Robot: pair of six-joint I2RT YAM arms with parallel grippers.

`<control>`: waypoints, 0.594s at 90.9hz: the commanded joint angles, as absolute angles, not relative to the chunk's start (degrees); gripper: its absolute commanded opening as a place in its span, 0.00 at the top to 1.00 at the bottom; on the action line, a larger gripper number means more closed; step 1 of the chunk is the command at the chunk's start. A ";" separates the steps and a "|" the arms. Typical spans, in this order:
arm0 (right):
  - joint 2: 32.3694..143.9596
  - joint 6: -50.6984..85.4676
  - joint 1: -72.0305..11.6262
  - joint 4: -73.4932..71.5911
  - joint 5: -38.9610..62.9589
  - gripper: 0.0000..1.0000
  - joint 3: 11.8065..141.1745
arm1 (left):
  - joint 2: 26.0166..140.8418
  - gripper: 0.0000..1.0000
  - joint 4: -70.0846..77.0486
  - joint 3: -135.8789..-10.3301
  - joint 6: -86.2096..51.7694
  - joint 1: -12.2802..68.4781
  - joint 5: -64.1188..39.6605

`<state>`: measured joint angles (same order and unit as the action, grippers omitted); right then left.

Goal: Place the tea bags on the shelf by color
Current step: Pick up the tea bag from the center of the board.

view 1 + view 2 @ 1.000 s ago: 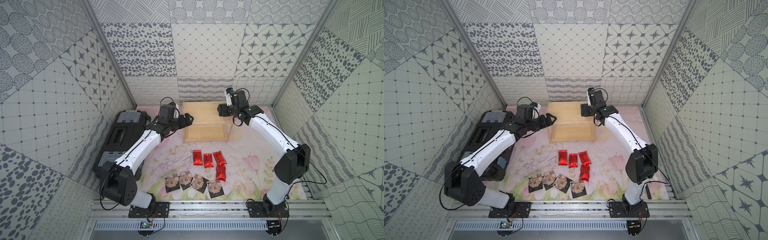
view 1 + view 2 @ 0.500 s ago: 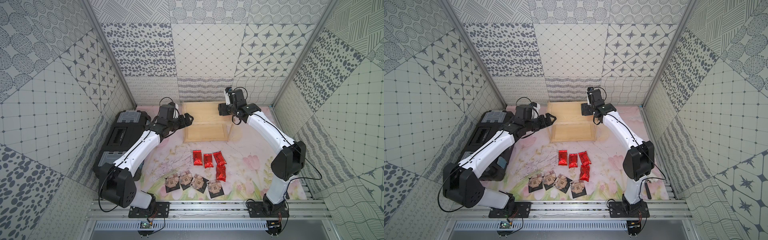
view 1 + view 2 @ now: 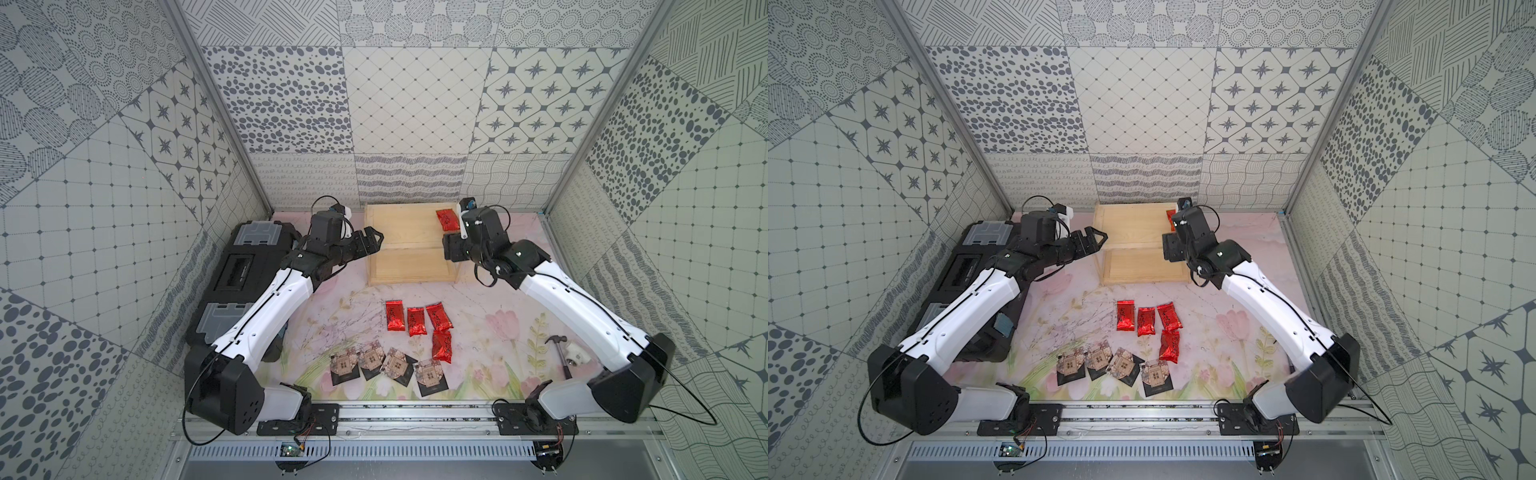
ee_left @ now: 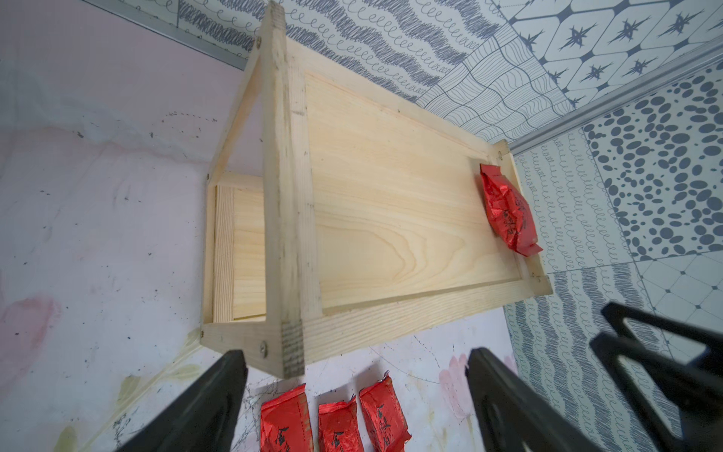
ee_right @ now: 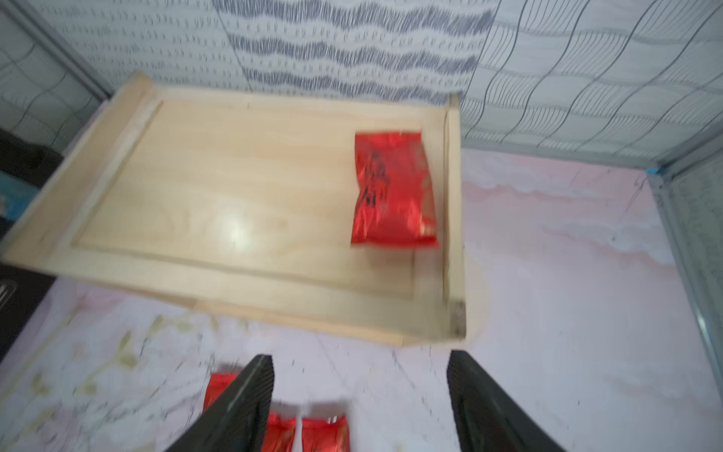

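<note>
A red foil tea bag (image 3: 447,219), its dark print unreadable, lies on the wooden shelf (image 3: 399,232) top tier. Four red sachets (image 3: 409,322) and four black sachets (image 3: 386,365) lie on the bench (image 3: 498,299). The left gripper (image 4: 354,354) and right gripper (image 5: 360,360) both have their fingers spread and empty.

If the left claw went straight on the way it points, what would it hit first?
Probably the pale wooden two-tier shelf: the open left gripper aims at its near top corner. Height is unclear, so it might skim just over it.

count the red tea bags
5. One red bag on the shelf top tier; three in a row on the mat; a fifth nearer the robot's base. The lower tier is partly hidden.
</note>
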<state>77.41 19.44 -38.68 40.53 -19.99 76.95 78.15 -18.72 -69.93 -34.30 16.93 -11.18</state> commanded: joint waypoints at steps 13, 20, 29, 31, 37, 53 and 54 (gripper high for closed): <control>72.04 35.77 -48.78 38.00 -17.45 0.28 55.86 | 73.22 0.08 -23.82 -64.27 -34.88 17.75 -7.61; 73.02 38.19 -49.36 37.34 -14.85 0.27 52.24 | 72.49 0.08 -24.19 -63.72 -34.89 17.75 -7.67; 73.92 43.41 -51.08 38.61 -13.36 0.25 49.58 | 71.85 0.08 -24.82 -63.23 -34.59 17.75 -7.22; 74.20 44.54 -51.44 38.59 -12.70 0.24 49.00 | 71.66 0.08 -24.86 -63.16 -34.55 17.71 -6.97; 75.14 46.97 -52.64 37.87 -10.74 0.21 47.65 | 71.39 0.08 -24.79 -62.71 -34.52 17.76 -6.43; 77.57 49.56 -53.18 31.10 -5.45 0.19 44.30 | 71.58 0.07 -25.02 -62.58 -34.83 17.76 -6.32; 77.63 49.66 -53.18 30.84 -5.36 0.19 44.21 | 71.65 0.07 -25.04 -62.58 -34.82 17.71 -6.37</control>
